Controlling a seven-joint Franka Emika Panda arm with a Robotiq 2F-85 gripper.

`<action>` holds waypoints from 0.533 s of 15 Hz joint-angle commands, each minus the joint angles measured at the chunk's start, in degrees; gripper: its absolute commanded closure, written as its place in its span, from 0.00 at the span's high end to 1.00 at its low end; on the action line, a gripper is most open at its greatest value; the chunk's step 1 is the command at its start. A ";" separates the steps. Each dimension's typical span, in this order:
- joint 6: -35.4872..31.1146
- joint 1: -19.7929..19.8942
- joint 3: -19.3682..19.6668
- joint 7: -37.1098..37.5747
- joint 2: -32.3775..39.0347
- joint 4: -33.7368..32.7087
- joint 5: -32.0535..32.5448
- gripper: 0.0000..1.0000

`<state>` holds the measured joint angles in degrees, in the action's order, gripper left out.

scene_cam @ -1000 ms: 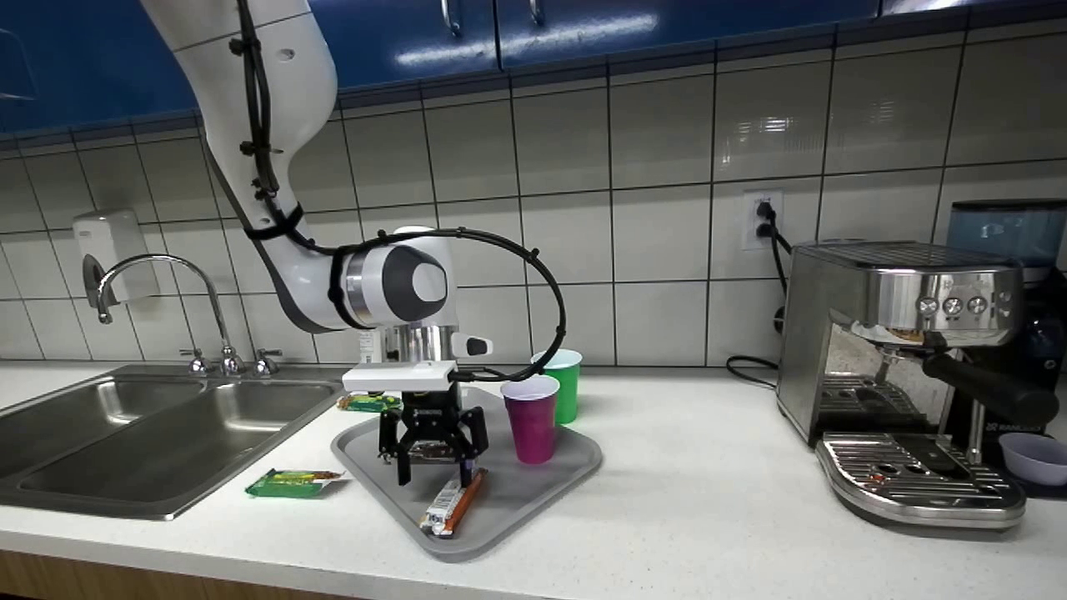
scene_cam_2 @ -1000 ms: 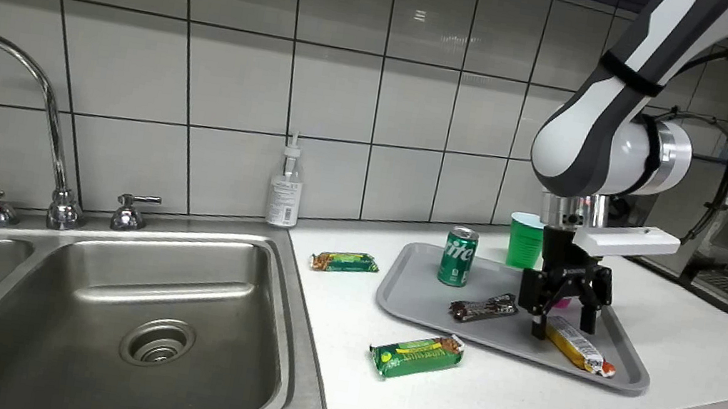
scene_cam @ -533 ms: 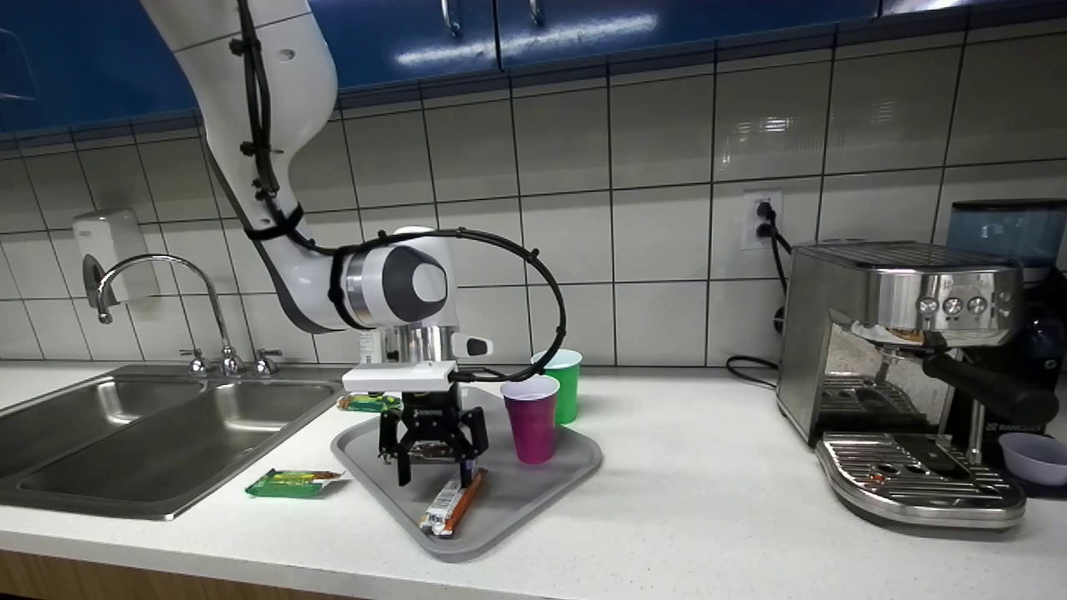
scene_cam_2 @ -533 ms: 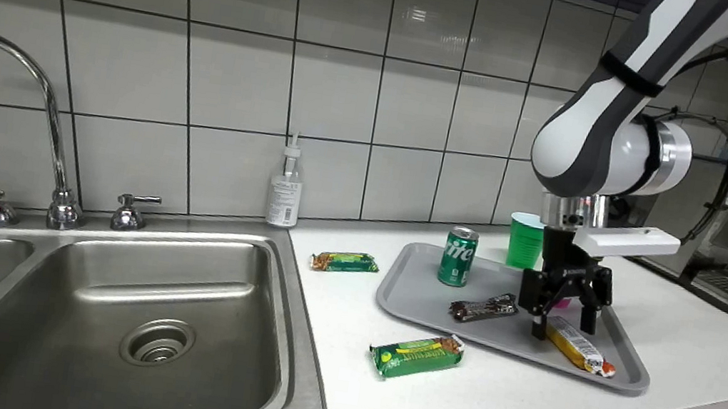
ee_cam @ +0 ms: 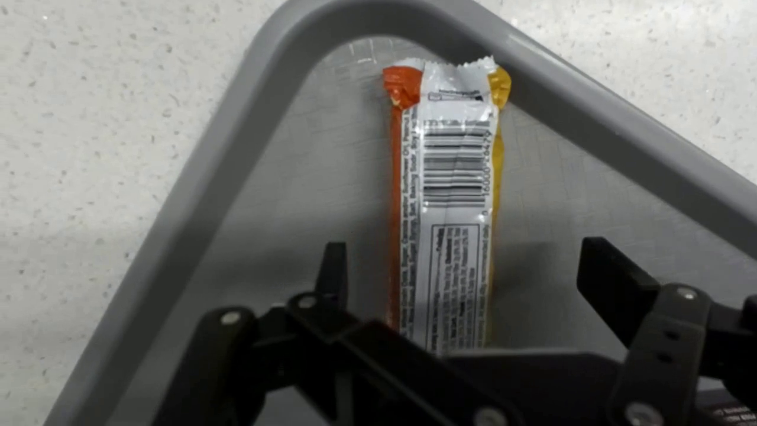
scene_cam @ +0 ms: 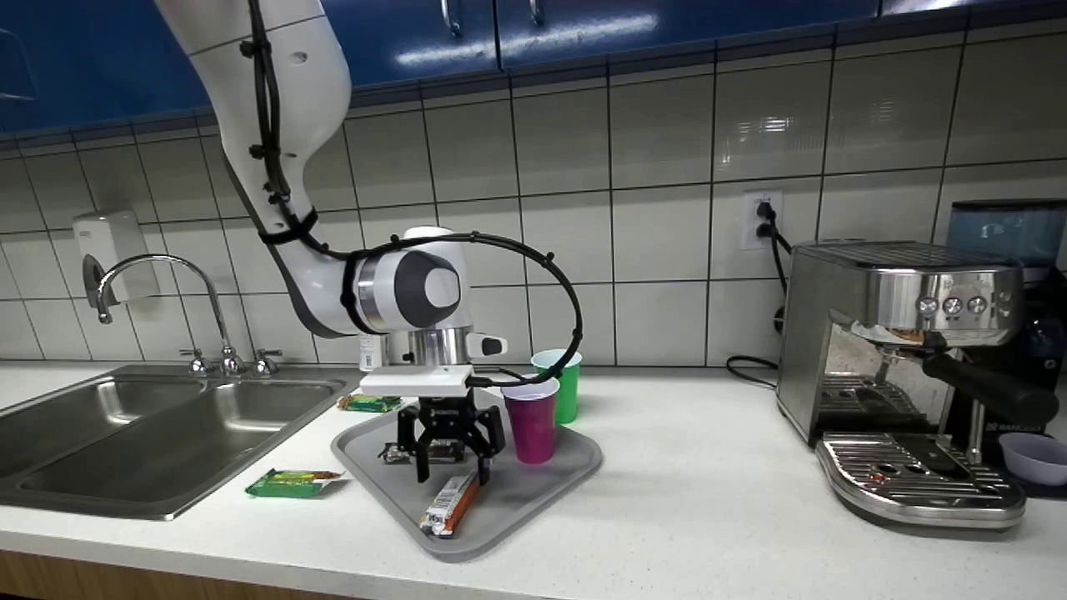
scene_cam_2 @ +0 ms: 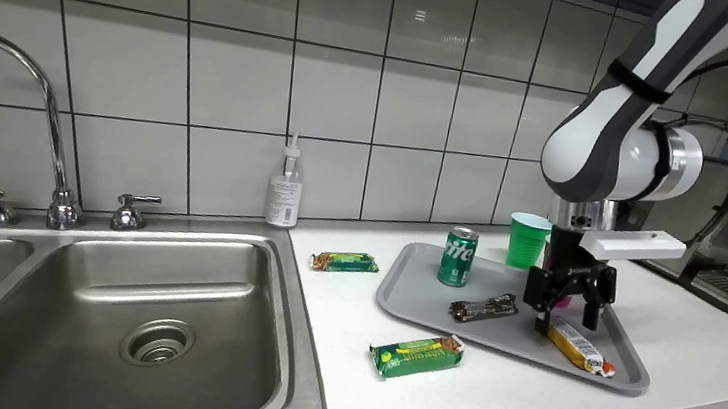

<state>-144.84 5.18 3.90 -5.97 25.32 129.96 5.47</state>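
Wrist view: we look down on the gray tray, with the white counter showing around its edges. In an exterior view we see the big metal sink, well away from the fingers. The shiny coffee machine is well away from them too, on the other side from the sink. The gray tray sits right under the fingers. Next we see the black gripper, and its two fingers are wide apart, with a gap on each side of a snack bar. The pink cup stands on the tray near the fingers, and the green cup is farther back from them. The soda can stands on the tray, well apart from the fingers. The snack bar, white with orange and yellow edges, lies on the tray below the fingers, and the gripper hides one end of it. Two green bars lie off the tray, away from the fingers. The brown bar is on the tray, closer to the fingers.
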 commanded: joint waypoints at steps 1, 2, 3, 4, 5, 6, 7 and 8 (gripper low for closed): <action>-3.64 1.91 -0.94 -3.58 0.93 0.37 -1.13 1.00; -4.12 2.10 -1.01 -3.93 1.29 0.32 -1.14 1.00; -4.51 2.22 -1.07 -4.20 1.63 0.24 -1.11 1.00; -4.85 2.32 -1.14 -4.42 1.91 0.19 -1.12 1.00; -5.08 2.51 -1.31 -4.70 2.02 0.27 -1.24 1.00; -5.22 2.61 -1.41 -4.90 2.11 0.35 -1.25 1.00; -5.21 2.64 -1.45 -5.01 2.11 0.41 -1.21 1.00; -5.24 2.58 -1.40 -4.99 2.07 0.47 -1.11 1.00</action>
<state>-149.11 6.37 3.60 -8.51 27.61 130.09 5.46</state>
